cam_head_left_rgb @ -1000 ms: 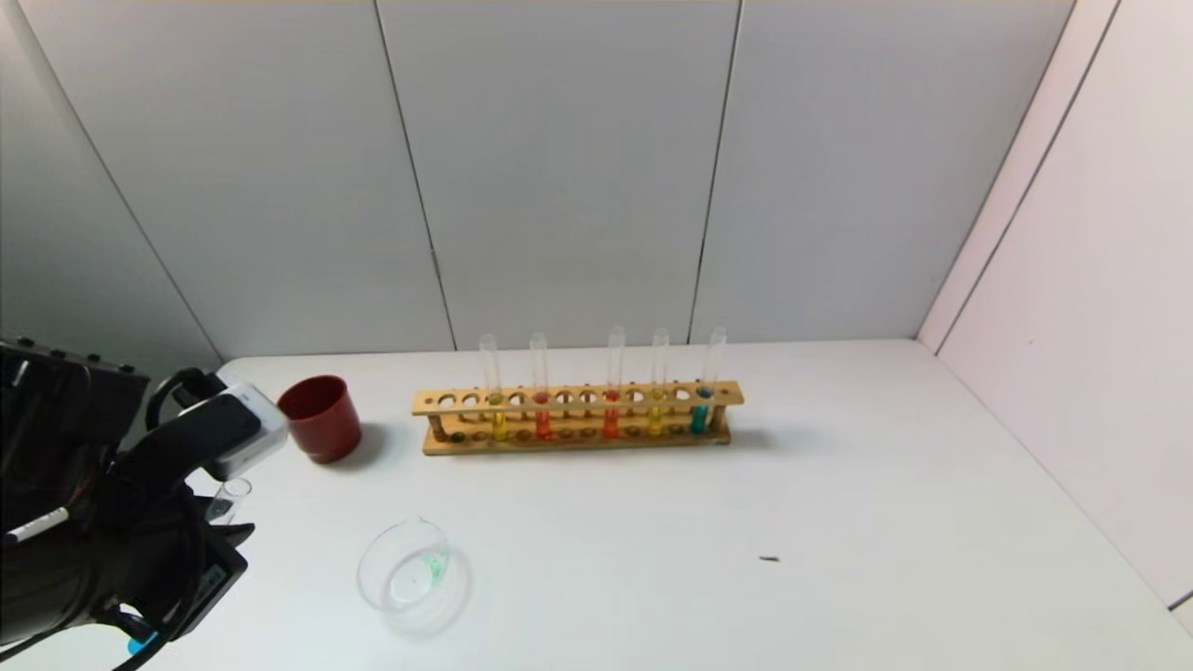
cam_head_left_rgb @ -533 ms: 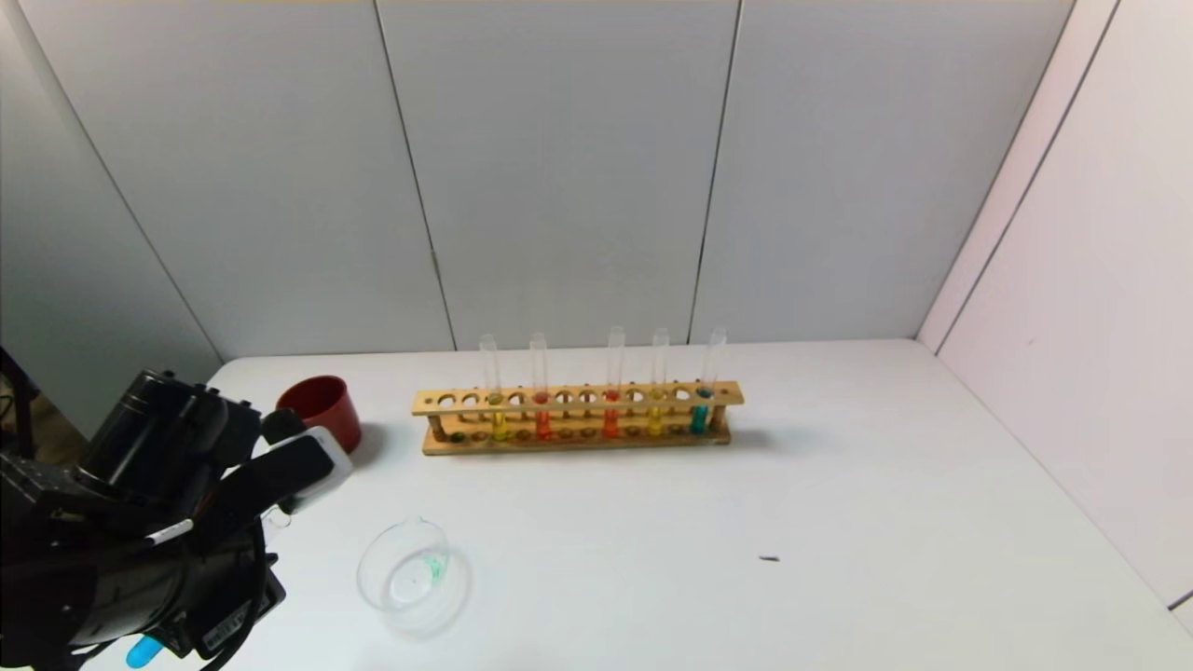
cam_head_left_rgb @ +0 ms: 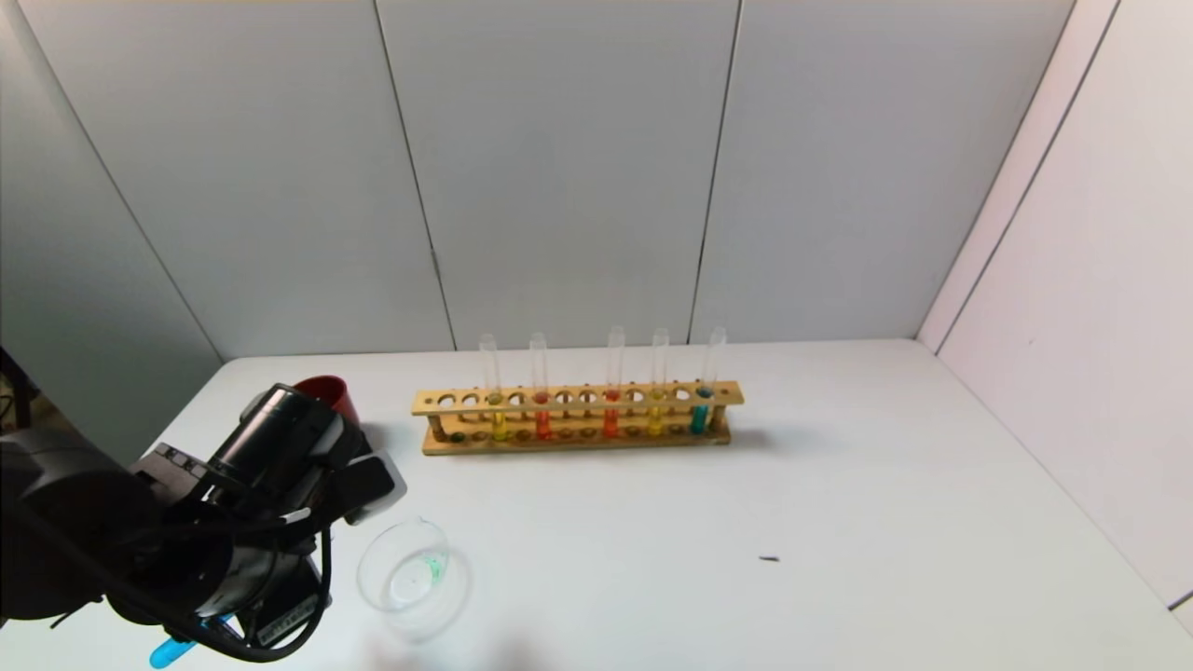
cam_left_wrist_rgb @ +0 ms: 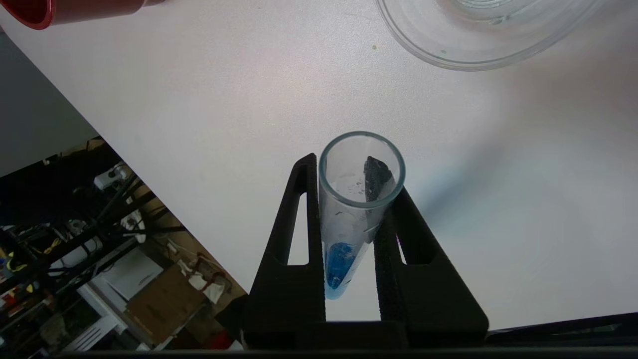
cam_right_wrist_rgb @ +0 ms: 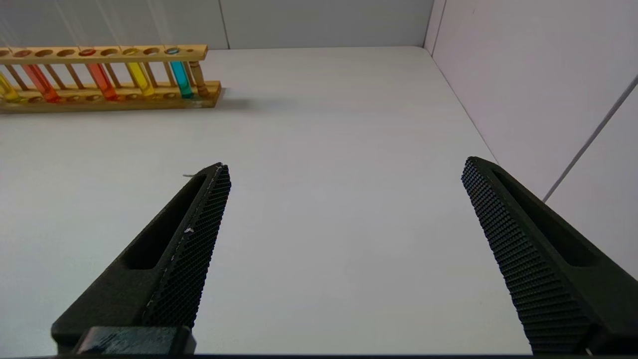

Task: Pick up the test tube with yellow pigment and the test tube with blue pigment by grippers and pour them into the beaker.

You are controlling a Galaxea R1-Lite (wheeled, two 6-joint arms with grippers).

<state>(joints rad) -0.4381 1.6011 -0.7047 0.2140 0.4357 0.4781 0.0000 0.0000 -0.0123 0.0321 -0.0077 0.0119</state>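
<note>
My left gripper (cam_left_wrist_rgb: 344, 167) is shut on the test tube with blue pigment (cam_left_wrist_rgb: 349, 219), gripped near its mouth, over the table's front left. The tube's mouth points away toward the beaker (cam_left_wrist_rgb: 423, 47) and stops short of its rim. Blue liquid sits in the tube's round bottom (cam_head_left_rgb: 168, 650). The beaker (cam_head_left_rgb: 368, 559) stands just right of my left arm (cam_head_left_rgb: 233, 522). Two test tubes with yellow pigment (cam_head_left_rgb: 497, 424) (cam_head_left_rgb: 655, 419) and a second blue one (cam_head_left_rgb: 699, 415) stand in the wooden rack (cam_head_left_rgb: 578, 399). My right gripper (cam_right_wrist_rgb: 344, 169) hangs open and empty over bare table.
A dark red cup (cam_head_left_rgb: 326, 390) stands behind my left arm, left of the rack. Two tubes with orange-red liquid (cam_head_left_rgb: 542, 424) are also in the rack. The table's left edge (cam_left_wrist_rgb: 164, 199) runs close to my left gripper. A wall bounds the table on the right.
My left arm has come down with the blue tube. It has turned a little, and the tube's blue bottom still shows at the lower left.
</note>
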